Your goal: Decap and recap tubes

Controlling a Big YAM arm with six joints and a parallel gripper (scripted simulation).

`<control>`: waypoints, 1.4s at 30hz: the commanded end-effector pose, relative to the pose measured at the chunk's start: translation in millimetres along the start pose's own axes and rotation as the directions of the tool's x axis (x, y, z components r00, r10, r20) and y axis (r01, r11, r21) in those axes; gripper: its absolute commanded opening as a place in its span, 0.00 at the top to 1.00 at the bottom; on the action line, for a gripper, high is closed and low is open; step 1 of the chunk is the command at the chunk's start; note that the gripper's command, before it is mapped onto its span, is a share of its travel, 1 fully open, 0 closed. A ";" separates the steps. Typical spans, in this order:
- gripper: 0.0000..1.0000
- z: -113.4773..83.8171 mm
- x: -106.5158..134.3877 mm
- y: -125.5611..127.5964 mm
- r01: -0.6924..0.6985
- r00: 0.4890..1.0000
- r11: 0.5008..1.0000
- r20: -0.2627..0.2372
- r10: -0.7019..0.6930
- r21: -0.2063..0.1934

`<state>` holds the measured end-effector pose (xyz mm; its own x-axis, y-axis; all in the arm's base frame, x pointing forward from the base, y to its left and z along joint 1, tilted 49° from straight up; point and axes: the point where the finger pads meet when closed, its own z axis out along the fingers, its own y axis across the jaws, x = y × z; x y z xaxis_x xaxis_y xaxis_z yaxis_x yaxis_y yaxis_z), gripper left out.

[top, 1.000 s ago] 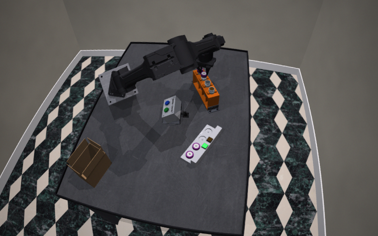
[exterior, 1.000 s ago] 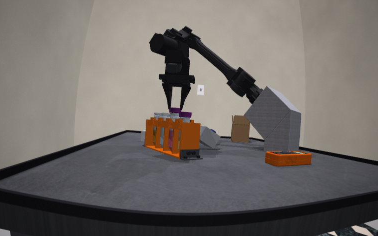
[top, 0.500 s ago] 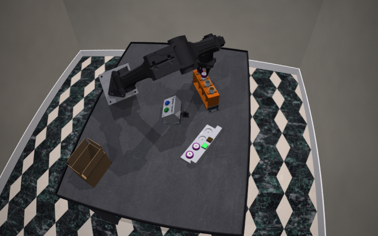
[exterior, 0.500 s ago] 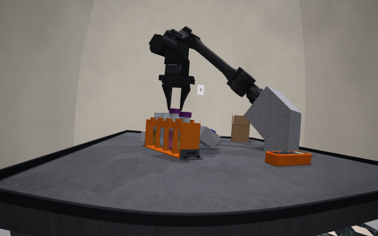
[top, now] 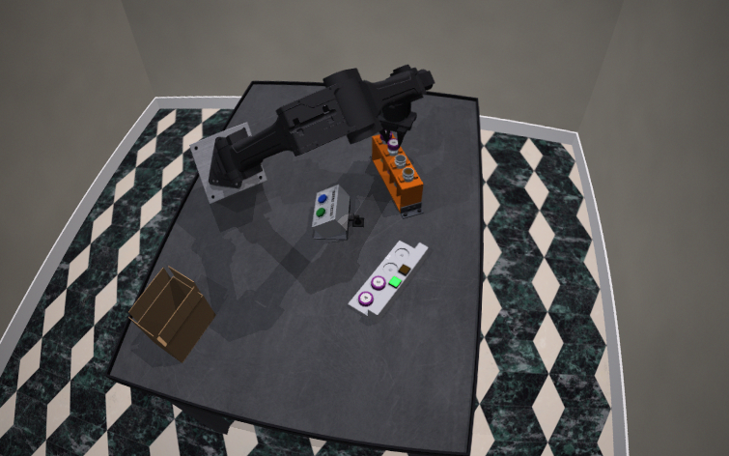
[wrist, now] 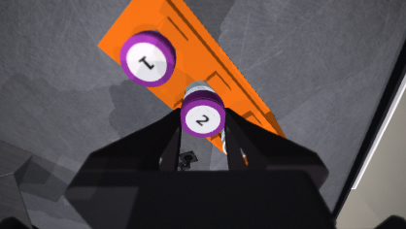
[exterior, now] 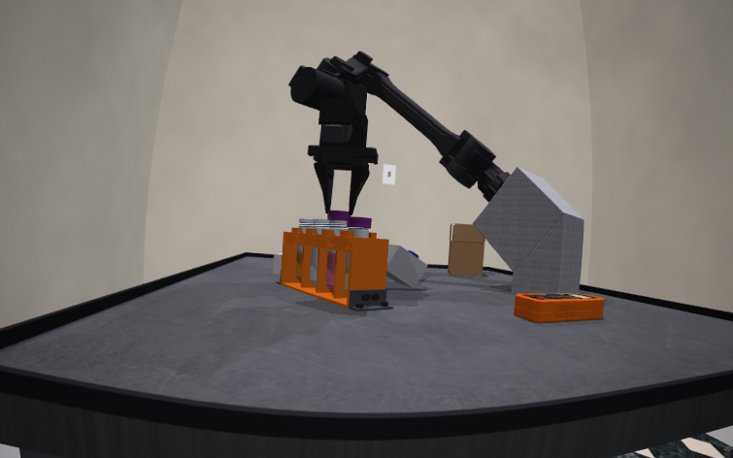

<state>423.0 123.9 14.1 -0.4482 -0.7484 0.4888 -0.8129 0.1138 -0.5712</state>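
— What's biggest here?
— The dark tabletop (top: 298, 362) (exterior: 323, 352), filling the middle of the top view. The arm (top: 313, 122) (exterior: 415, 108) reaches across it from the upper left of the frame.

— Next size down?
— The cardboard box, lower left of the top view. Then the orange station, upper right, and the cap tray (top: 355, 304), lower right, with caps 3 (top: 378, 282) and 4 (top: 365, 298) nested and the green lamp (top: 394, 281) lit.

— And the jaws (top: 394, 138) (exterior: 339, 212)?
— Closed on cap 2 (top: 392, 145) (exterior: 338, 215) (wrist: 202, 118), 1 finger on each side of its rim.

— Where does cap 2 lie from them?
— Right between the tips, number side towards the wrist, at the mouth of tube 2 (wrist: 198, 87). Whether the threads have caught, I can't tell.

— So what does the next move turn on?
— Cap and tube sharing 1 upright axis, I'd judge: press lightly, then turn until it stops. A tilt could cross the thread.

— Any neighbour to mind?
— Cap 1 (exterior: 361, 222) (wrist: 148, 59), just beside, upper left of the wrist view. It stays on.
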 end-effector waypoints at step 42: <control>1.00 11.0 4.6 5.4 0.011 1.000 1.000 -0.015 -0.011 -0.012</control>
<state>421.4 122.3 12.8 -0.4462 -0.7475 0.4920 -0.8143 0.1111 -0.5697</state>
